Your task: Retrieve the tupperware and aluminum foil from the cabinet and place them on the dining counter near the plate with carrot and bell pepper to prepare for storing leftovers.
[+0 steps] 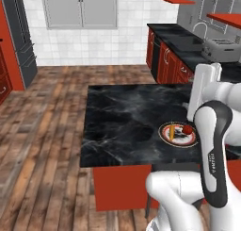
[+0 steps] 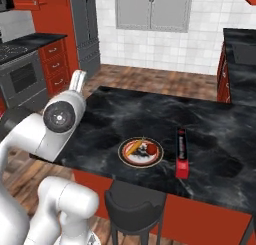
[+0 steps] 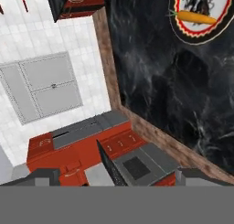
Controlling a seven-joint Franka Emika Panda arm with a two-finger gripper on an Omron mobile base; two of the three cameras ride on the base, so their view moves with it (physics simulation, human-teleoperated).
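The black marble table point(image 2: 150, 114) carries the round white plate with reddish-brown rim point(image 2: 140, 152), the orange carrot point(image 2: 134, 148) and red bell pepper point(image 2: 151, 149). The long black aluminum foil box point(image 2: 182, 152) lies just beside the plate. The end effector point(image 3: 119, 175) is open, holding nothing.

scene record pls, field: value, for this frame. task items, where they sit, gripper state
dining counter: black marble slab on red base
plate: on the counter near its front edge
carrot: on the plate, left part in the right base view
bell pepper: on the plate, beside the carrot
aluminum foil: black box lying flat on the counter, just right of the plate, apart from it
tupperware: not on the counter
gripper: open, empty, off the counter's edge
done: foil placed
left: tupperware
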